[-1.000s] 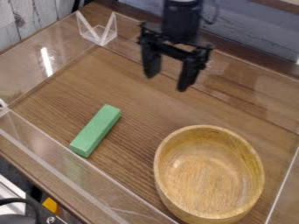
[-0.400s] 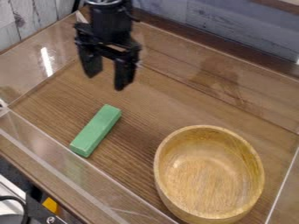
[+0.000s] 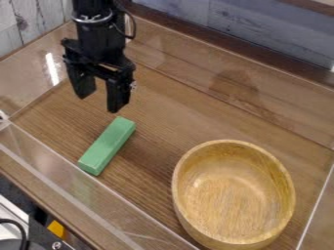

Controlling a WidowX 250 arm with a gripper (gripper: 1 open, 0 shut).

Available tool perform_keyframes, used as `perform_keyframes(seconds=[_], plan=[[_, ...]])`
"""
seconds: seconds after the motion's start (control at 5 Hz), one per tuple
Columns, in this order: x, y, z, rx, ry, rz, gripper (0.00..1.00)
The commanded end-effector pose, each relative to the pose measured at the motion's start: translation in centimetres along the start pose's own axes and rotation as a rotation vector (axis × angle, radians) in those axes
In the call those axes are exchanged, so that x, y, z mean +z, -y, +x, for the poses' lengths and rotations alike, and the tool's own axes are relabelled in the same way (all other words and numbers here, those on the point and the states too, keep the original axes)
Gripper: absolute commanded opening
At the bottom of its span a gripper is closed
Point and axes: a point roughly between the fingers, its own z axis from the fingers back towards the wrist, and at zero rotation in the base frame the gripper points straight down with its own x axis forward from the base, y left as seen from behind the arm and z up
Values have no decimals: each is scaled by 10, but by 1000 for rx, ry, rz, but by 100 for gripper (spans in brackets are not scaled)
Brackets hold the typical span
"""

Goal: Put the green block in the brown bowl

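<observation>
The bowl (image 3: 233, 192) serves as landmark. The block (image 3: 107, 146) lies flat on the table (image 3: 202, 88), to the left of the bowl and apart from it, its long side slanting. The gripper (image 3: 89, 102) hangs beyond the block, farther up the view than the bowl, with its fingers spread wide and nothing between them. The step in hand is judged to be the approach to the block. For a sound grasp, the fingers should be centred over the block's middle, turned to close across its narrow width, and lowered upright until they straddle both long sides. Closing near one end could let the bar tip when lifted toward the bowl.
</observation>
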Motion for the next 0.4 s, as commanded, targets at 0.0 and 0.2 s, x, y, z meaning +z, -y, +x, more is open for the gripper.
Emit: perform_keyframes(seconds=[0.0,0.2], plan=[[5,-4,0,9,40,16,100],[-1,-3,-1,11,32,10,100]])
